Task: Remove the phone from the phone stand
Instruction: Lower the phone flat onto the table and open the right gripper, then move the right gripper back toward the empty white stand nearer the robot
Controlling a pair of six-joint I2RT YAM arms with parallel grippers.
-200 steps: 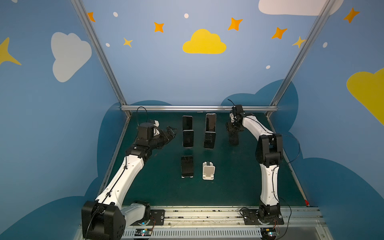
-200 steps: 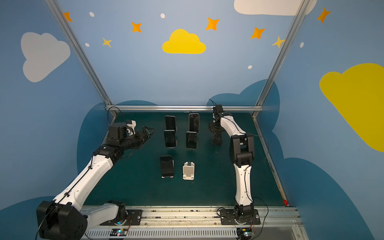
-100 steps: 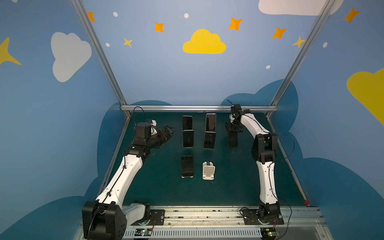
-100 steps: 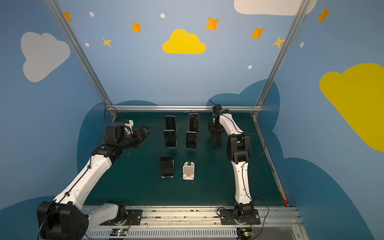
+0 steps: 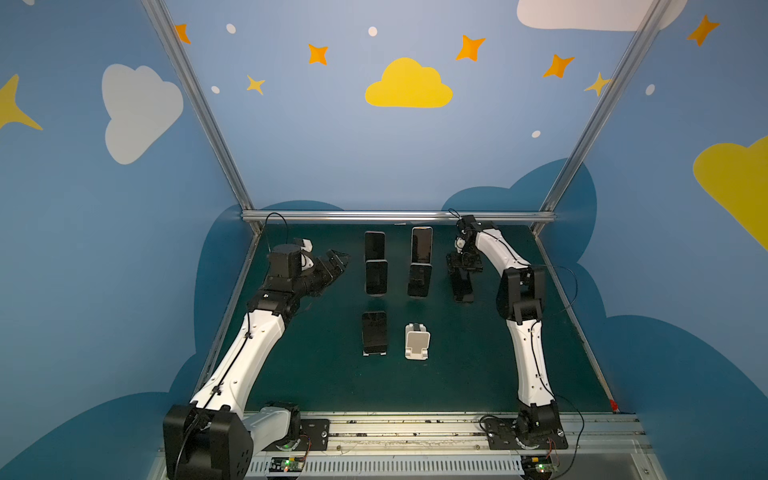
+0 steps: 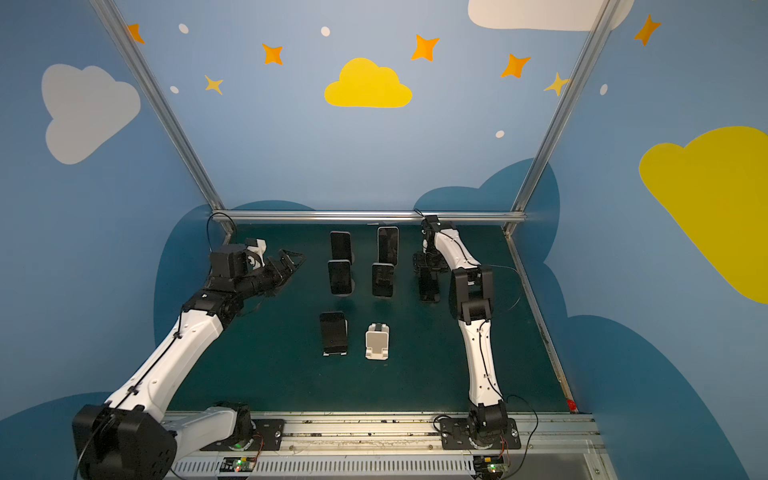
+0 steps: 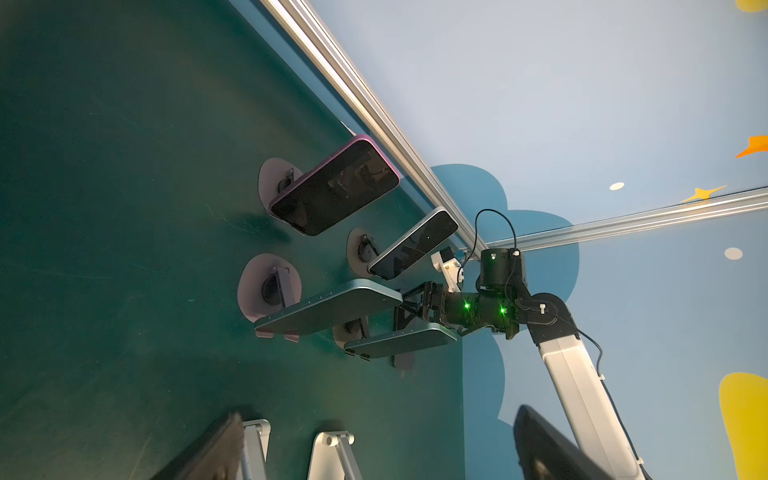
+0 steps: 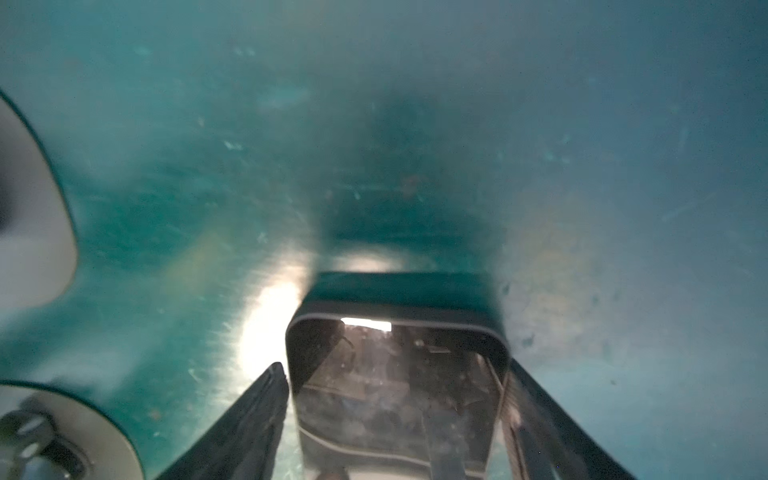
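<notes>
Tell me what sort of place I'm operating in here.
Most likely a purpose-built robot training cell, not a home or shop: blue walls painted with clouds, an aluminium frame, and rows of phones on stands on a green table.

Tops overlook — wrists near (table (image 5: 332, 386) shared).

Nearest, a propped phone (image 5: 374, 332) sits left of the empty stand (image 5: 417, 341); four propped phones (image 5: 376, 277) behind; another phone (image 5: 462, 286) rightmost.

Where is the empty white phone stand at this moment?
In both top views the empty white phone stand sits in the near row of the green table, just right of the propped black phone.
</notes>
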